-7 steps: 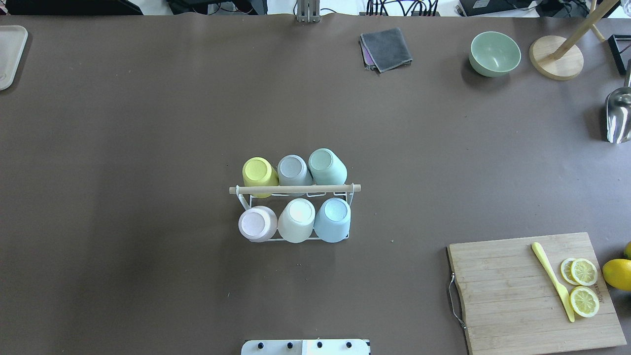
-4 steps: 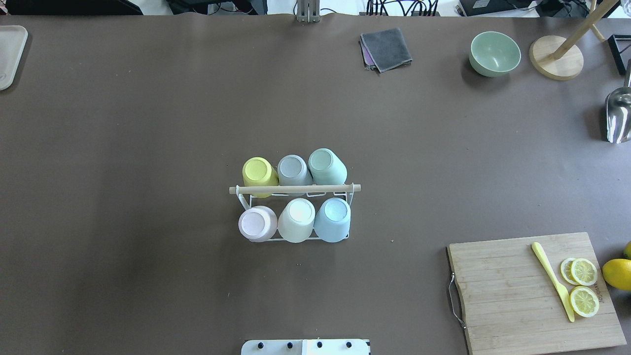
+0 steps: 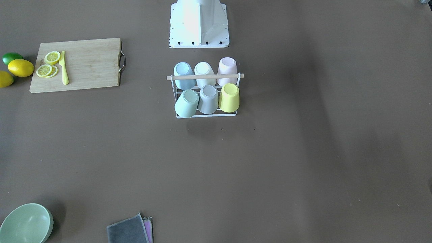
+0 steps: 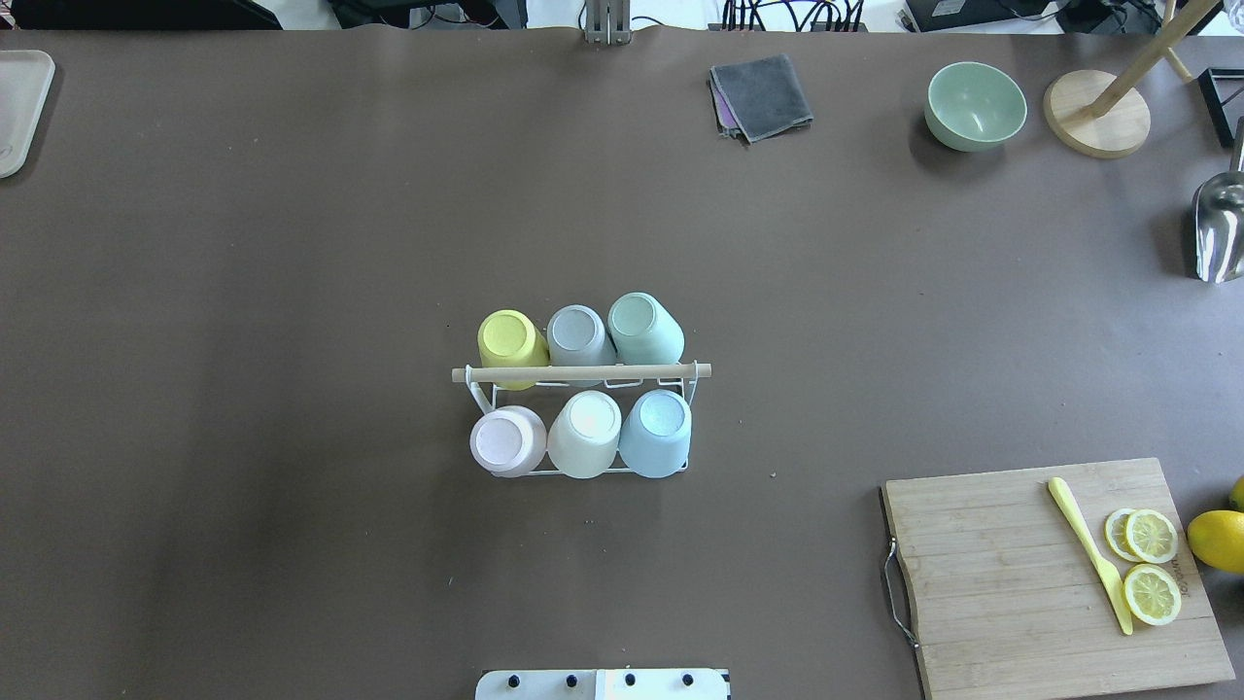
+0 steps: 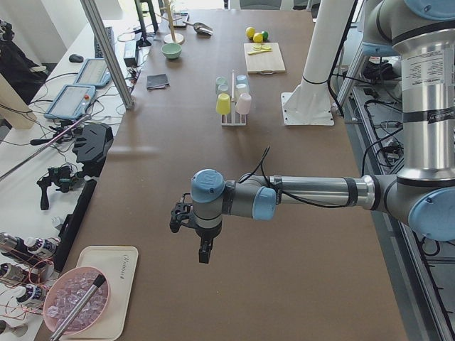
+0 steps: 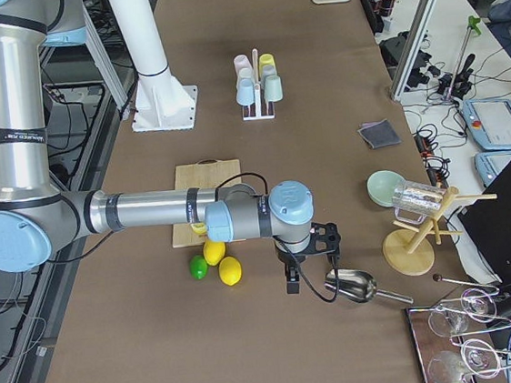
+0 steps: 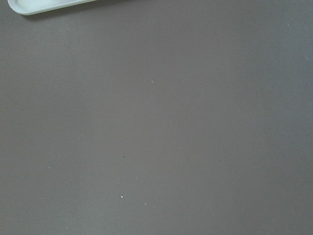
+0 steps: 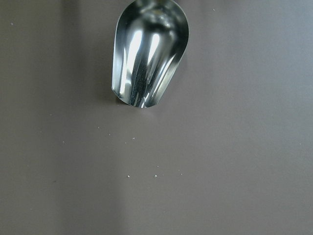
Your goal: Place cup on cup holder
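The cup holder [image 4: 581, 372], a white wire rack with a wooden rod across its top, stands mid-table near the robot base; it also shows in the front-facing view [image 3: 205, 77]. Several cups sit upside down on it: yellow [image 4: 505, 340], grey [image 4: 578, 335] and green [image 4: 641, 329] in the far row, pink [image 4: 503, 439], cream [image 4: 586, 433] and blue [image 4: 659, 431] in the near row. My left gripper [image 5: 204, 252] hangs over bare table far to the left. My right gripper [image 6: 291, 284] hangs far to the right beside a metal scoop. I cannot tell if either is open or shut.
A wooden cutting board [image 4: 1030, 603] with lemon slices and a yellow knife lies at the near right, lemons [image 4: 1217, 540] beside it. A green bowl [image 4: 975, 105], grey cloth [image 4: 761, 95], wooden stand [image 4: 1096, 115] and metal scoop [image 4: 1218, 228] are at the far right. A white tray [image 4: 19, 107] is far left.
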`<act>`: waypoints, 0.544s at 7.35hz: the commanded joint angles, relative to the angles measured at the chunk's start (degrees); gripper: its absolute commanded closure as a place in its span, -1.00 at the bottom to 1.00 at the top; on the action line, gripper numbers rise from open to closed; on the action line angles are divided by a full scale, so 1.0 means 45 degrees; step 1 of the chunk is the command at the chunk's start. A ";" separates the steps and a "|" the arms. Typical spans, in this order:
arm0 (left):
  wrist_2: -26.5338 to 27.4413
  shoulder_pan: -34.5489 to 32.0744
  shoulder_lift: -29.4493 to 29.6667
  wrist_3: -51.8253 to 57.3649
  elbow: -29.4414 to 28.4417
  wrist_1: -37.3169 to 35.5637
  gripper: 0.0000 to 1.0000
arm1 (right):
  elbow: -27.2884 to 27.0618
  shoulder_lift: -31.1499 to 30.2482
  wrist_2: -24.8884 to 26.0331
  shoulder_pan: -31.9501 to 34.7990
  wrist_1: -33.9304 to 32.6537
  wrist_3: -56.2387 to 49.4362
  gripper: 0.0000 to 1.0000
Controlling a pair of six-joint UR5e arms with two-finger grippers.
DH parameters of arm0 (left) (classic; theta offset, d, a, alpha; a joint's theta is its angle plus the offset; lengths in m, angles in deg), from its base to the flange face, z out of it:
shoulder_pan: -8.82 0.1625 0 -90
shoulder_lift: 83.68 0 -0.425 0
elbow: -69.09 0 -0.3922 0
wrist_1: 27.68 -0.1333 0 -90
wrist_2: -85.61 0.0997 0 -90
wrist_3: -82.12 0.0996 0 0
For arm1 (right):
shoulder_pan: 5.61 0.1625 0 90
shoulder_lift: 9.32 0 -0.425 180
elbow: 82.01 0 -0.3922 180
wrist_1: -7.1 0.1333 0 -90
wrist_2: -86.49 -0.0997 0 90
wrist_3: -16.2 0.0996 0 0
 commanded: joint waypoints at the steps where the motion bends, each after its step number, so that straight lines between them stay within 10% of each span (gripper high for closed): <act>1: -0.0001 0.0000 0.0000 0.0000 -0.0078 -0.0001 -0.97 | -0.0055 -0.0009 -0.0016 0.0000 -0.0014 0.0000 -1.00; 4: -0.0001 0.0000 0.0000 0.0000 -0.0020 0.0018 -0.97 | -0.0055 -0.0028 -0.0016 0.0000 -0.0014 0.0000 -1.00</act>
